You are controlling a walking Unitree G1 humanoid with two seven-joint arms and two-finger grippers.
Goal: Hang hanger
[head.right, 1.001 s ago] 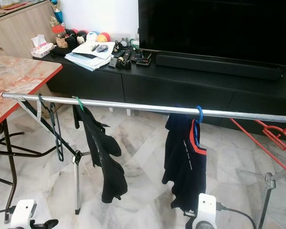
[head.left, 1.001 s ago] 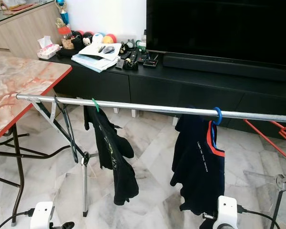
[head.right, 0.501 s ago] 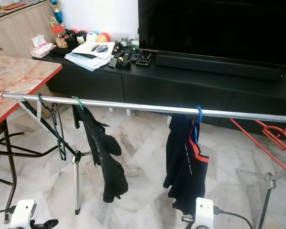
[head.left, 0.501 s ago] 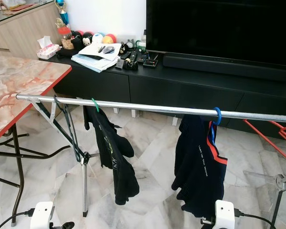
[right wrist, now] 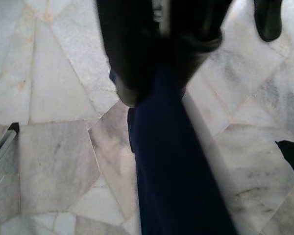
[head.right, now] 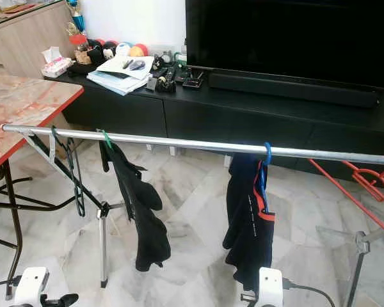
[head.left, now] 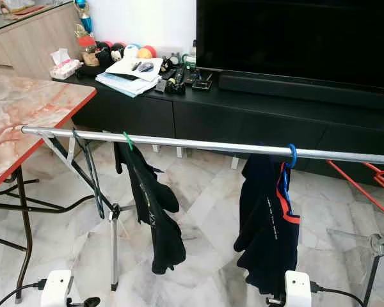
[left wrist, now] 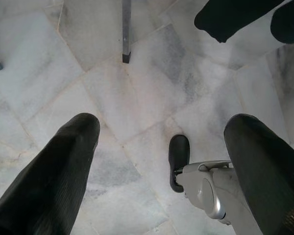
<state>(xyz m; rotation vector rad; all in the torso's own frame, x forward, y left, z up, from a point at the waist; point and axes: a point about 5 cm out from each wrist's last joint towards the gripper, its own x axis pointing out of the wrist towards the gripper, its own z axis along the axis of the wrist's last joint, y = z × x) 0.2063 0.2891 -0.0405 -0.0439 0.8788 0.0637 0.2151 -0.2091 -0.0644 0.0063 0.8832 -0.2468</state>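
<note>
A silver rail (head.left: 198,146) runs across at waist height. On it a blue hanger (head.left: 292,155) carries a navy garment with red trim (head.left: 269,220). Further left are a green hanger (head.left: 127,141) with a black garment (head.left: 152,214) and a bare black hanger (head.left: 89,167). My right gripper (right wrist: 159,63) is low under the rail, shut on the hem of the navy garment, and its white wrist (head.left: 297,291) is below the cloth. My left gripper (left wrist: 164,122) hangs open over the marble floor, holding nothing.
Red hangers (head.left: 374,181) hang at the rail's right end. A marble-topped table with red edge (head.left: 25,115) stands at left, next to the rack's leg (head.left: 113,246). Behind the rail are a black TV cabinet (head.left: 243,109) and a large TV (head.left: 294,38).
The navy garment has swung and its lower part has shifted slightly left with my right wrist, which has sunk a little. The left arm has stayed still.
</note>
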